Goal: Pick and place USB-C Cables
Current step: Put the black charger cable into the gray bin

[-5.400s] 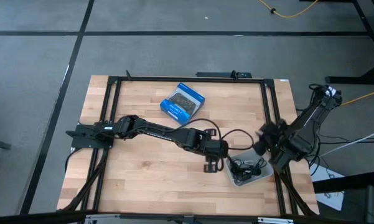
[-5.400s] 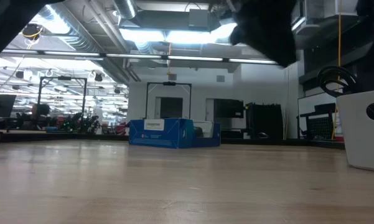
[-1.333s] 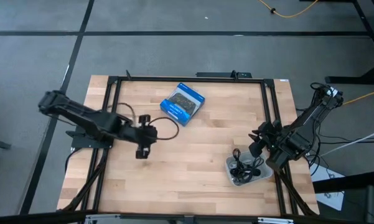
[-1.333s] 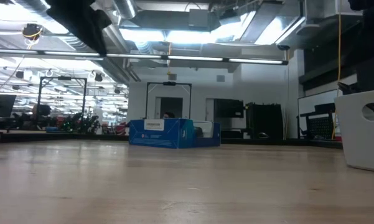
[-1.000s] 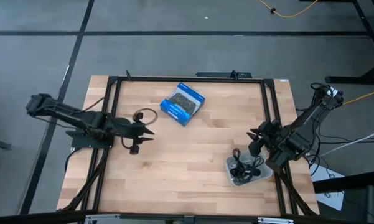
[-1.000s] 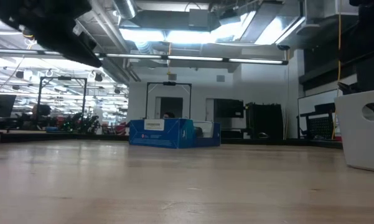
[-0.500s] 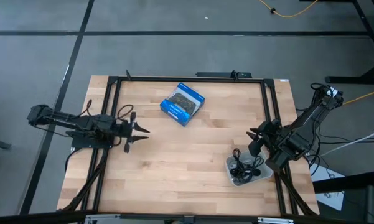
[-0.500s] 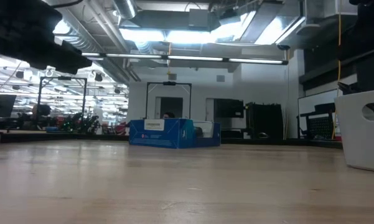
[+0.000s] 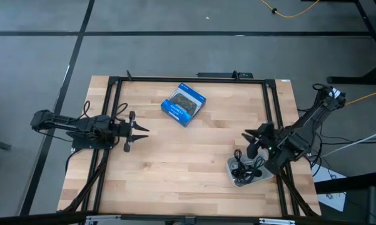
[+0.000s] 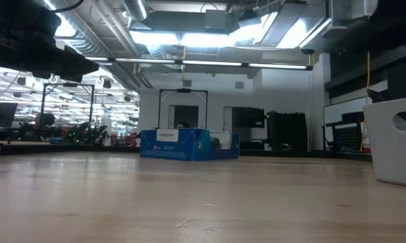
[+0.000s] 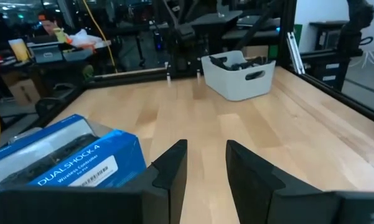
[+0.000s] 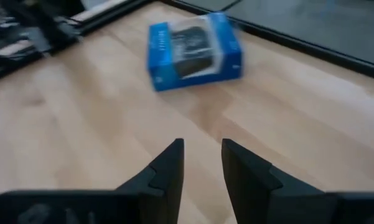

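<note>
Spanning black frame: bare wood table (image 9: 188,156); grey floor (image 9: 175,53) around.

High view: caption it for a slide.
Cables lie in the bin; left pincer open near the table's left edge, right pincer beside the bin.

One blue box (image 9: 183,104) and one pale bin (image 9: 251,175) are seen on the surface (image 9: 175,169). A tangle of black cables (image 9: 247,167) is held in the bin; their number cannot be counted.
</note>
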